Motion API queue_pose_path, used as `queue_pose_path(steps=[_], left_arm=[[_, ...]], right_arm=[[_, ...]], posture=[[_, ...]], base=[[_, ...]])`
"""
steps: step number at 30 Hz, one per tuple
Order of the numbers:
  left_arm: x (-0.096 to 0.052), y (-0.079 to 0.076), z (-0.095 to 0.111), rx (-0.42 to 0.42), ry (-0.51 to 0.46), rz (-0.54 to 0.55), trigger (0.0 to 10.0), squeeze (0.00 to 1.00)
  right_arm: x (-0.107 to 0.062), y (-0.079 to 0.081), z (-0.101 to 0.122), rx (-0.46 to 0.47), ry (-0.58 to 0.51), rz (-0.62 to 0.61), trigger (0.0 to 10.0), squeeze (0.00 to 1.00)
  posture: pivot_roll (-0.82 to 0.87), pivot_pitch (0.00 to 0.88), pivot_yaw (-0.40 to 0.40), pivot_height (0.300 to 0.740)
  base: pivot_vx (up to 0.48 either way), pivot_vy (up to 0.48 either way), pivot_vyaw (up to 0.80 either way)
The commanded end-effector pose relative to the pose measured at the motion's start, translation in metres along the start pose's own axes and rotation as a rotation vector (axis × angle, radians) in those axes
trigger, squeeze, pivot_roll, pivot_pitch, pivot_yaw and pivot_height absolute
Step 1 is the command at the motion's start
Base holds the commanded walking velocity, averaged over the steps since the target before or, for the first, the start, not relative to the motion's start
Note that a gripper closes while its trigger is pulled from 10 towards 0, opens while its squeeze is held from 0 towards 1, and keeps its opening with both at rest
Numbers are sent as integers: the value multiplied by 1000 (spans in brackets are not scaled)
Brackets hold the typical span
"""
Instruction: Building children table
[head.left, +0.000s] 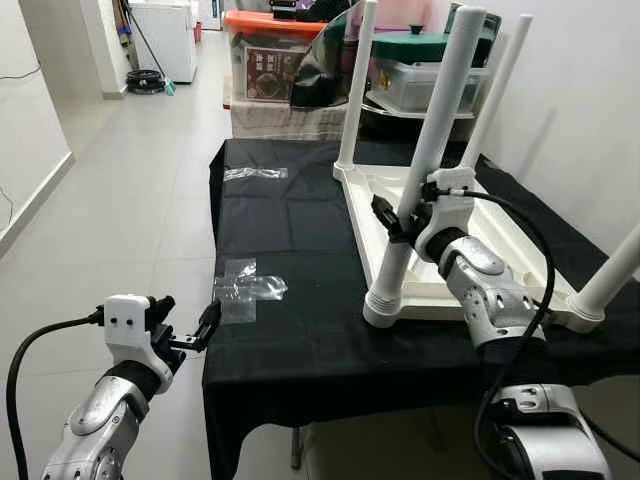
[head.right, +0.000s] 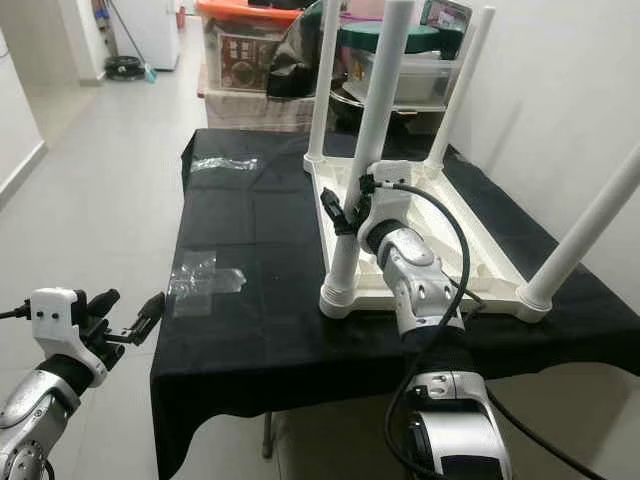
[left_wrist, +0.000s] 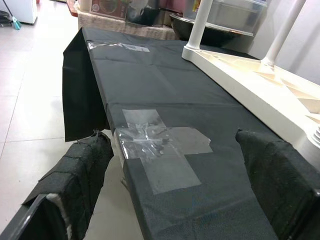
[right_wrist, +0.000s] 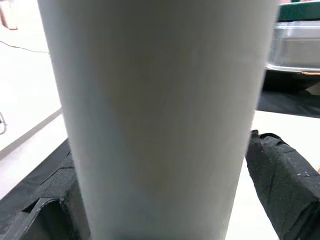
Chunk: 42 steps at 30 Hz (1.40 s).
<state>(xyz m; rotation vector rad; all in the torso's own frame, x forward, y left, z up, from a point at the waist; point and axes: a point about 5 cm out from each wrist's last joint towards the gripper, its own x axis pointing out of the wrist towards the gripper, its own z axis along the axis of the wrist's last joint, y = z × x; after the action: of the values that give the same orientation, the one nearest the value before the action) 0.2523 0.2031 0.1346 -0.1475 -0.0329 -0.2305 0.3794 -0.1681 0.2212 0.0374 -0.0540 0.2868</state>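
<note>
Right hand (head.left: 400, 222) apparently clamped round near table leg (head.left: 428, 160), left hand (head.left: 190, 325) spread apart beside black cloth's edge (head.left: 212, 330)

My right arm (head.left: 490, 290) reaches forward and up from the lower right, elbow bent, a black cable looping along it. My right hand (head.left: 400, 222) is at mid-height on a white table leg (head.left: 425, 170), one black finger (right_wrist: 285, 175) on each side of it; the wrist view has the leg close between them, though I cannot tell how tightly they press. My left arm (head.left: 100, 420) is held low on the left, forearm angled forward. My left hand (head.left: 190, 325) hovers off the left edge of the black-covered table, fingers spread apart and holding nothing.
</note>
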Motion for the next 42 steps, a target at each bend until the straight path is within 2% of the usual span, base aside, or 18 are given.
queue_pose_path(steps=[1, 2, 3, 4, 5, 6, 7, 23, 27, 30, 32, 34, 37, 38, 42], left_arm=[[1, 0, -3, 3, 14, -11, 10000, 0], [1, 0, -3, 3, 14, -11, 10000, 0], [1, 0, -3, 4, 15, -11, 10000, 0], [1, 0, -3, 4, 15, -11, 10000, 0], [1, 0, -3, 4, 15, -11, 10000, 0], [1, 0, -3, 4, 16, -11, 10000, 0], [1, 0, -3, 5, 16, -12, 10000, 0], [0, 0, -4, 4, 19, -10, 10000, 0], [-1, 0, -4, 3, 18, -6, 10000, 0], [-1, 0, -4, 2, 17, -2, 10000, 0], [-1, 0, -4, 2, 17, -2, 10000, 0], [-1, 0, -4, 1, 16, 0, 10000, 0], [0, 1, -3, 2, 13, 8, 10000, 0], [0, 1, -3, 2, 13, 8, 10000, 0], [1, 1, -3, 2, 11, 17, 10000, 0]], right_arm=[[2, -2, 5, 5, -23, 14, 9686, 0], [2, -2, 5, 5, -23, 14, 9686, 0], [3, -4, 5, -4, -20, 15, 6784, 0], [3, -4, 5, -4, -20, 15, 6784, 0], [3, -5, 4, -9, -18, 14, 5020, 0], [3, -7, 4, -15, -16, 15, 4196, 0], [3, -8, 3, -21, -14, 15, 0, 0], [2, -16, -7, -24, 5, -22, 0, 0], [2, -18, -13, -11, 17, -89, 0, 0], [-5, -17, -35, -18, 78, -302, 0, 0], [-5, -17, -35, -18, 78, -302, 0, 0], [-8, -10, -48, -1, 117, -407, 0, 0], [-8, 13, -66, 64, 189, -564, 0, 0], [-8, 13, -66, 64, 189, -564, 0, 0], [2, 44, -79, 129, 270, -620, 0, 0]], posture=[[54, 0, -71, 740], [54, 0, -71, 740], [54, 0, -71, 740], [54, 0, -71, 740], [55, 0, -71, 740], [55, 0, -71, 740], [55, 0, -71, 740], [54, 0, -72, 740], [59, 0, -78, 740], [61, 0, -78, 740], [61, 0, -78, 740], [64, 0, -78, 740], [73, 0, -80, 740], [73, 0, -80, 740], [73, 0, -84, 740]], base=[[0, 0, 0], [0, 0, 0], [0, 0, 0], [0, 0, 0], [0, 0, 0], [0, 0, 0], [0, 0, 0], [0, 0, 0], [0, 0, 0], [0, 0, 0], [0, 0, 0], [0, 0, 0], [0, 0, 0], [0, 0, 0], [0, 0, 0]])
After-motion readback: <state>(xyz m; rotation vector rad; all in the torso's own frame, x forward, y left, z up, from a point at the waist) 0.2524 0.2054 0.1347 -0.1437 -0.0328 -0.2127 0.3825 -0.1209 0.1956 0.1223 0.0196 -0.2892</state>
